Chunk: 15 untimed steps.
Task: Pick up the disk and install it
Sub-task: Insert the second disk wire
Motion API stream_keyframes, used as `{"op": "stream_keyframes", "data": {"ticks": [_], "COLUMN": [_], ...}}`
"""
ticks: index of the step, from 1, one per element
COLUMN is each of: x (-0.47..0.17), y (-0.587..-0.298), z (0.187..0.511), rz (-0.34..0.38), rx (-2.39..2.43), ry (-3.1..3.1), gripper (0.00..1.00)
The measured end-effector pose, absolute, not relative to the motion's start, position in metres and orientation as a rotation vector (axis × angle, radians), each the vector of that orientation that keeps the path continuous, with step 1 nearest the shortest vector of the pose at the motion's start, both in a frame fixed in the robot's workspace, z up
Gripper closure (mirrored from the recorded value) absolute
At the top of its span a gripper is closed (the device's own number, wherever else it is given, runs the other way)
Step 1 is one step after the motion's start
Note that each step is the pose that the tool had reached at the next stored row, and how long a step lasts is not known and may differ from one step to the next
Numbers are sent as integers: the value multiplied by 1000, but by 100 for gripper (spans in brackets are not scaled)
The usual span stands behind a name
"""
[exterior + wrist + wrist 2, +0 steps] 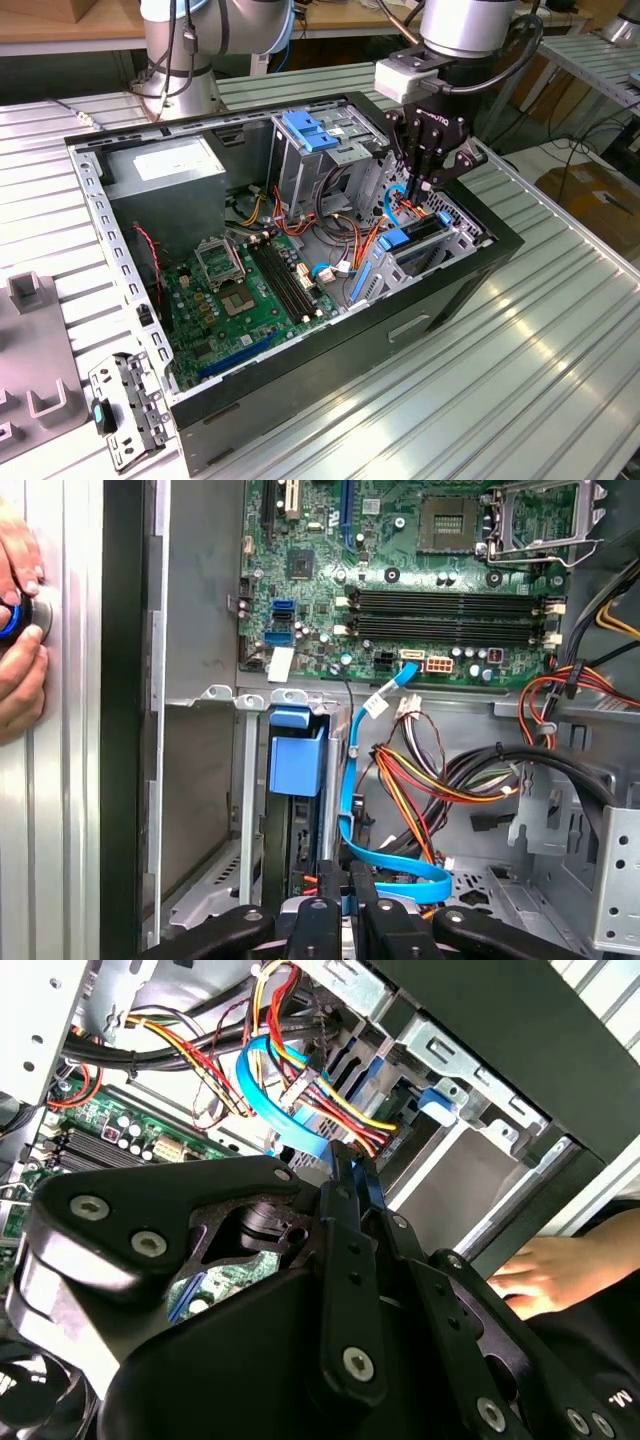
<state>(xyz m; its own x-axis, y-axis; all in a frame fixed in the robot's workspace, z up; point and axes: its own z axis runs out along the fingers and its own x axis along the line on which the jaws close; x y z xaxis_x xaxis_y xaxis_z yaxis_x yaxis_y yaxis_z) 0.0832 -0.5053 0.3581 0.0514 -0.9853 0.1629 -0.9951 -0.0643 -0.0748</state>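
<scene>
gripper (345, 900) hangs just above disk (296, 760) seated in bay.

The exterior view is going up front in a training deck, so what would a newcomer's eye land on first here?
First, the open computer case on the ribbed metal table, its green motherboard bare. Next, the black gripper reaching down into the drive bay at the exterior view's right, over the disk with its bright blue frame. In the first wrist view, a person's hand rests on the table beside the case.
</scene>
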Motion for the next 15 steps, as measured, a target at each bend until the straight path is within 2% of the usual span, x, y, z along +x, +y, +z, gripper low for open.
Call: {"op": "stream_keyframes", "data": {"ticks": [5,15], "x": [72,68], "y": [-509,-531], "z": [357,353], "rz": [299,268], "rx": [2253,2283], "ry": [-2132,-2169], "gripper": [84,84]}}
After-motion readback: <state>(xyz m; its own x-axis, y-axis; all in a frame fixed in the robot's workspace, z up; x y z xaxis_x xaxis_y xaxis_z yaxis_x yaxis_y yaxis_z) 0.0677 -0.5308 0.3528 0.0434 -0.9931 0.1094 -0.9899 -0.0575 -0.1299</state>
